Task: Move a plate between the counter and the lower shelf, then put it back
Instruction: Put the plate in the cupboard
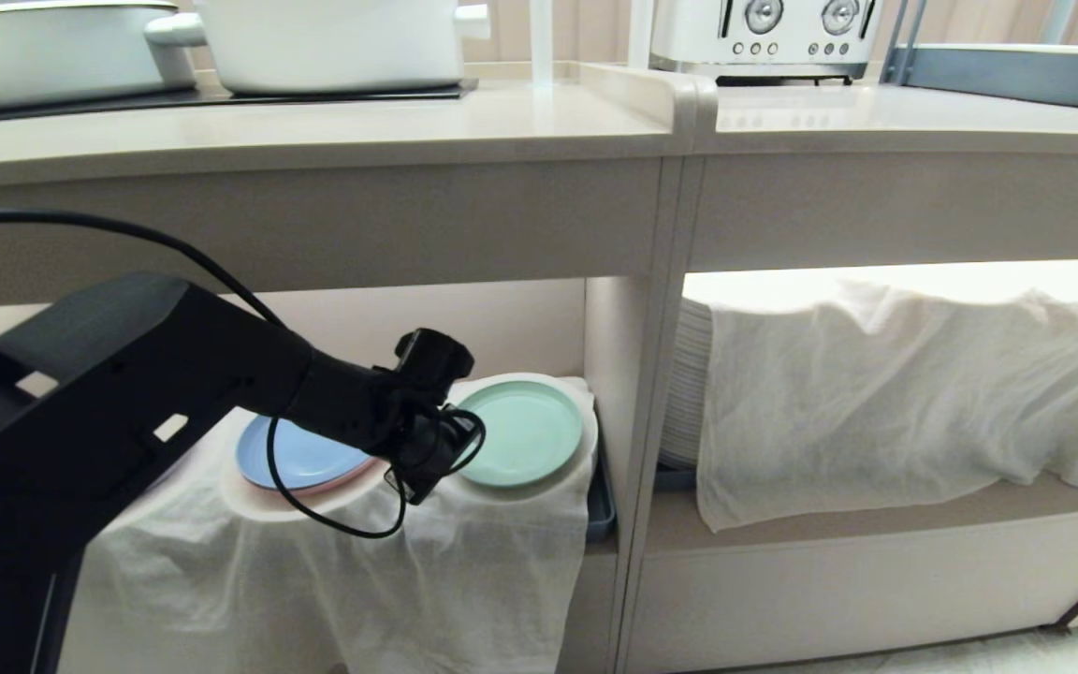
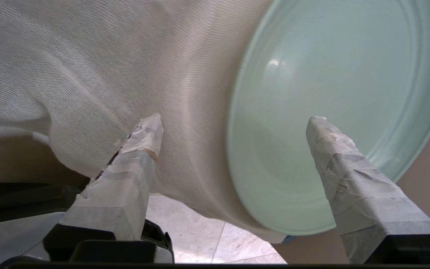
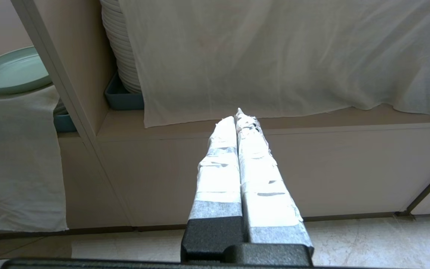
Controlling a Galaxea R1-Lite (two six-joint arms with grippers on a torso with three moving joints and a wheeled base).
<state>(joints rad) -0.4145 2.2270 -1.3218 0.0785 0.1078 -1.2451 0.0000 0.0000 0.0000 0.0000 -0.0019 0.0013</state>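
Beige cabinetry fills the scene: the counter (image 1: 314, 131) runs across the top with its black cooktop panel, a white pot (image 1: 333, 37) and a shallow white pan (image 1: 43, 47) on it, and a white toaster (image 1: 764, 33) on the adjoining slab; below lies the lower shelf (image 1: 600, 337), where a thin white cloth (image 1: 342, 562) drapes over round mounds and hangs down the front; the neighbouring bay holds a stack of white plates (image 1: 689, 384) under a second cloth (image 1: 913, 384).

On the left bay's cloth rests the plate (image 1: 525, 431), mint-green, lying flat; just beside it sits a blue plate (image 1: 291, 459) on a pinkish one (image 1: 338, 479). The left gripper (image 2: 233, 123) hovers at the plate's near rim with its taped fingers (image 2: 142, 142) spread wide, one over the cloth and one over the plate, clamped on nothing; the right gripper (image 3: 239, 116) is parked before the other bay, fingers pressed together.

Judging by this, the plate is set down on the shelf and the return trip remains; a good regrasp takes the rim alone, one finger over and one beneath, without pinching cloth; the loose fabric could snag or drag, the blue plate crowds one side, and the counter's thick front edge must be cleared on the way up.
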